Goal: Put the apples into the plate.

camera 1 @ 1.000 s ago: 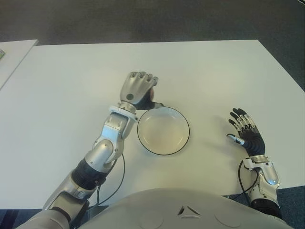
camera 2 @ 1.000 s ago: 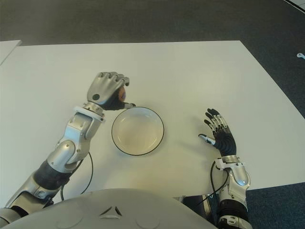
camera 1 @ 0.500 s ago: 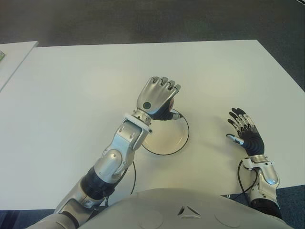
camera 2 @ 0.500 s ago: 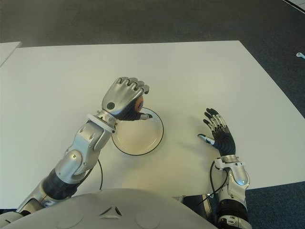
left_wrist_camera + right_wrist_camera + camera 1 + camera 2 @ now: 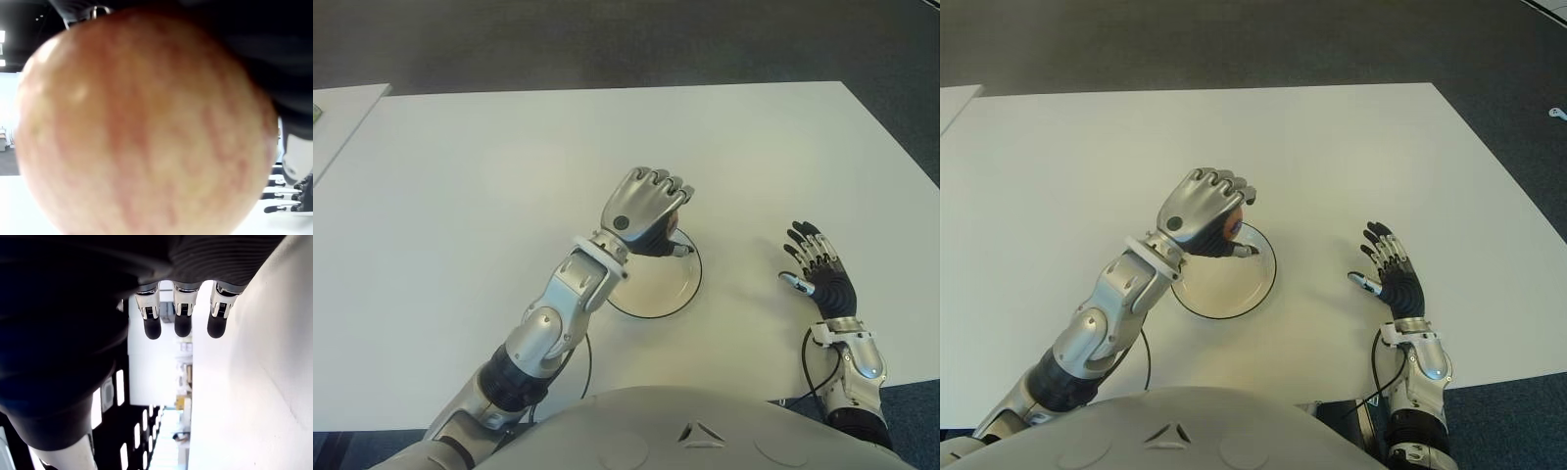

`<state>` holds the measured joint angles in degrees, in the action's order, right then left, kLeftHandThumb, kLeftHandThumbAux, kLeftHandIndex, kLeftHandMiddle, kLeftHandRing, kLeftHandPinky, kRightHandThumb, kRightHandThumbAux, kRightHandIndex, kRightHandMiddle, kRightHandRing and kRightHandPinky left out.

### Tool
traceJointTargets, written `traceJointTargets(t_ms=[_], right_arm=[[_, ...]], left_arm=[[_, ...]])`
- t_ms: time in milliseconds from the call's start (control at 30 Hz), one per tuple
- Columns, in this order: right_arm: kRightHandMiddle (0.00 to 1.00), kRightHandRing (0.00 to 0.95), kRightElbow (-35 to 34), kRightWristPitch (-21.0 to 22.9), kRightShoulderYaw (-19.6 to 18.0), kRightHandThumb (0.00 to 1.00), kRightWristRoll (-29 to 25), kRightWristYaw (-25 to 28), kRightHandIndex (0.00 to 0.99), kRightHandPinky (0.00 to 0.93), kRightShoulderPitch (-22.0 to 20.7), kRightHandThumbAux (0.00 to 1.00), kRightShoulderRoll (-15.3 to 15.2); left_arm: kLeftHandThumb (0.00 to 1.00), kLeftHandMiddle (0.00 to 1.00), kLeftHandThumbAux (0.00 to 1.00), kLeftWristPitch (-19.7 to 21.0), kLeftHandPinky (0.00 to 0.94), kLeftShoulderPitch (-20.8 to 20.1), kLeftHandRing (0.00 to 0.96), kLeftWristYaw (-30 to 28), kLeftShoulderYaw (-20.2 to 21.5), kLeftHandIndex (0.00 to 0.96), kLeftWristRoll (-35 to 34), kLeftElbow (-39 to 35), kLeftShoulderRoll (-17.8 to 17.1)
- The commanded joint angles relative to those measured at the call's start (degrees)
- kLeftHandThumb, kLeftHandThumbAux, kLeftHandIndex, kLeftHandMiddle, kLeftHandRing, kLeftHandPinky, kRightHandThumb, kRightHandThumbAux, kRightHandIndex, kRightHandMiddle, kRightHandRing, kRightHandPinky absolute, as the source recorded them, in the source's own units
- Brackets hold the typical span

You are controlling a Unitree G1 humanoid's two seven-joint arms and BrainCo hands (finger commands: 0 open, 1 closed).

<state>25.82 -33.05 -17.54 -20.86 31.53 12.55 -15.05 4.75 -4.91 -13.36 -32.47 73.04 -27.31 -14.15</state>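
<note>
My left hand (image 5: 648, 208) hovers over the far rim of a white plate with a dark edge (image 5: 677, 294) and is shut on a red-yellow apple (image 5: 1232, 226). That apple (image 5: 142, 127) fills almost the whole left wrist view. Only a sliver of it shows between the curled fingers in the eye views. My right hand (image 5: 817, 266) shows to the right of the plate with its fingers (image 5: 182, 316) spread and nothing in them. I see no other apple.
The white table (image 5: 460, 186) stretches around the plate. A second white surface (image 5: 337, 113) shows at the far left. Dark floor lies beyond the table's far edge and right edge.
My left hand has carried the apple to the right, from beside the plate's left rim to above the plate. The right hand has stayed where it was.
</note>
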Motion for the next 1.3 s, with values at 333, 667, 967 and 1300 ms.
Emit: traceJointTargets(t_ms=[333,667,967,1300], right_arm=[[0.000,0.000,3.2,2.6,2.6,0.005,1.5,-1.2,0.000,0.000,3.6,0.815,3.5],[0.000,0.000,3.2,3.4,2.8,0.011,1.5,-1.5,0.005,0.000,3.5,0.814,3.6],[0.000,0.000,3.6,2.7,3.0,0.023,1.4,-1.2,0.007,0.000,3.3,0.803,3.7],[0.000,0.000,3.9,2.1,2.9,0.011,1.5,-1.4,0.010,0.000,3.2,0.818,3.7]], left_arm=[[0.858,0.539,0.663,-1.8,0.782,1.4,0.830,3.3,-0.8,0.408,-1.6,8.8,1.3],[0.857,0.543,0.663,-1.6,0.814,3.5,0.834,7.0,-1.5,0.405,-1.2,12.7,1.4],[0.855,0.540,0.664,-1.3,0.804,4.2,0.829,11.8,-3.0,0.403,-0.2,17.7,0.9],[0.855,0.529,0.661,-2.2,0.794,4.4,0.812,15.0,-3.3,0.408,-1.0,22.8,-1.0]])
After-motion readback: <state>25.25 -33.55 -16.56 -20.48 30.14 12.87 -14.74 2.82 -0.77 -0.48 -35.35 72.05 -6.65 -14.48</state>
